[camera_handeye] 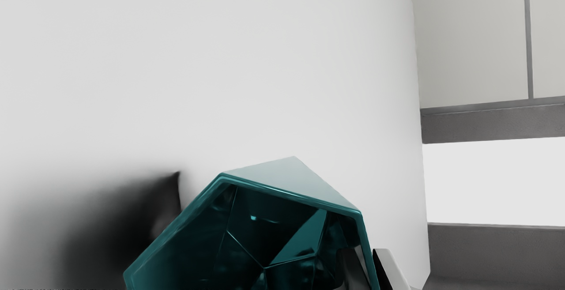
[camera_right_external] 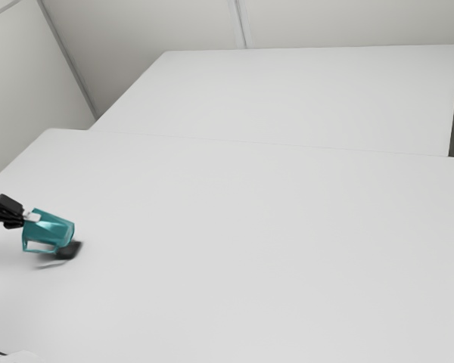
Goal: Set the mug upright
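Mug [camera_right_external: 49, 229], teal and faceted, tipped well over in the grip of a black gripper [camera_handeye: 371, 259] that pinches its rim wall, one finger [camera_handeye: 353, 265] inside the mouth and the other outside. It is over the table [camera_right_external: 250, 227], near the end toward the exterior view's left; the mouth faces the gripper, the base points toward the exterior view's right. A dark shadow [camera_right_external: 68, 249] falls beneath; whether any part touches the tabletop, I cannot tell. The mug looks hard, light and glossy, probably smooth enough to pivot or slip, and perhaps brittle if knocked. The thin wall seems a sound hold, clear of the handle [camera_right_external: 39, 246], which could catch the tabletop as the base is turned down. Most bare tabletop stretches toward the table's end at the exterior view's right; beyond the table's far edge is another white surface [camera_right_external: 303, 91].
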